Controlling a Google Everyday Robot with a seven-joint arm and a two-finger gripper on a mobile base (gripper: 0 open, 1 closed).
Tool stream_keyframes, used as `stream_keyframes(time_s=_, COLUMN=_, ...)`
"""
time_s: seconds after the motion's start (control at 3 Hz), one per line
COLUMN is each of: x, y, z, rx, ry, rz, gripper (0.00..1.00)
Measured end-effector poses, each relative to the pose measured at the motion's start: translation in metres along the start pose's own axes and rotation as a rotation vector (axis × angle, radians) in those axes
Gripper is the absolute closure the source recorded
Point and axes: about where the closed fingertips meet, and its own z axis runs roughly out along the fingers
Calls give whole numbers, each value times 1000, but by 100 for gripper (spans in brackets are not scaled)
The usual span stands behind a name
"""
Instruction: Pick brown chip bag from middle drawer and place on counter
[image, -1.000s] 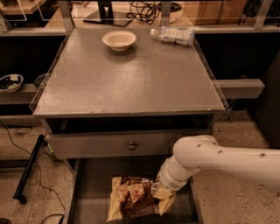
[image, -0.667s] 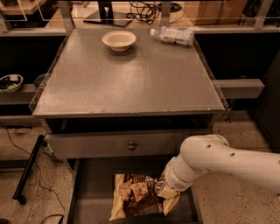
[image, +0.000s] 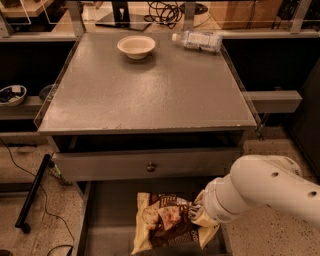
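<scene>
The brown chip bag (image: 162, 222) is in the open middle drawer (image: 107, 220) at the bottom of the view, with its chip picture facing up. My gripper (image: 196, 212) is at the bag's right end, mostly hidden behind my white wrist, and it is shut on the bag's bunched edge. My white arm (image: 265, 190) comes in from the lower right. The counter (image: 150, 95) is the large grey top above the drawers.
A white bowl (image: 136, 46) and a lying plastic bottle (image: 196, 41) sit at the counter's far edge. A shut drawer front with a round knob (image: 150, 166) is just above the open drawer. A black bar (image: 32, 192) and cables lie on the floor at left.
My arm and gripper have moved to the right, and the chip bag has shifted right and slightly up with them.
</scene>
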Motion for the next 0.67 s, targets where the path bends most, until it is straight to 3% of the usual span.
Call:
stream_keyframes(time_s=0.33, x=0, y=0, z=0, rx=0, ry=0, rz=0, gripper=100)
stream_keyframes(time_s=0.67, x=-23, y=-10, z=-9, rx=8, ry=-23, rz=-48, gripper=100)
